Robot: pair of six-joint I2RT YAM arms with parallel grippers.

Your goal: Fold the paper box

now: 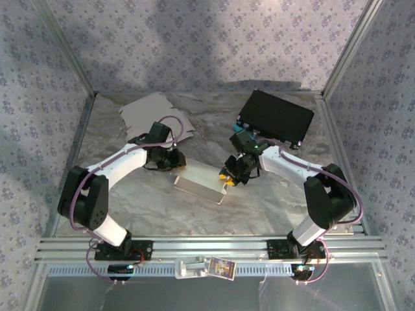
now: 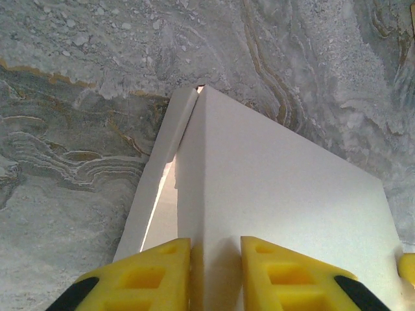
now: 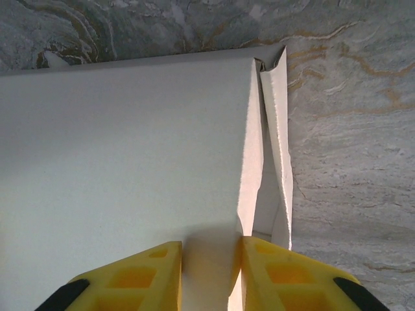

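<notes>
The white paper box lies mid-table, between both arms. My left gripper is at its left end. In the left wrist view its yellow fingers sit close together, astride the box's folded wall edge, with the left finger against the wall. My right gripper is at the box's right end. In the right wrist view its fingers close on the top panel's edge, the right one inside the gap beside a loose side flap.
A flat grey sheet of card lies at the back left, behind the left arm. A black case sits at the back right. Patterned walls and metal frame posts enclose the marbled table.
</notes>
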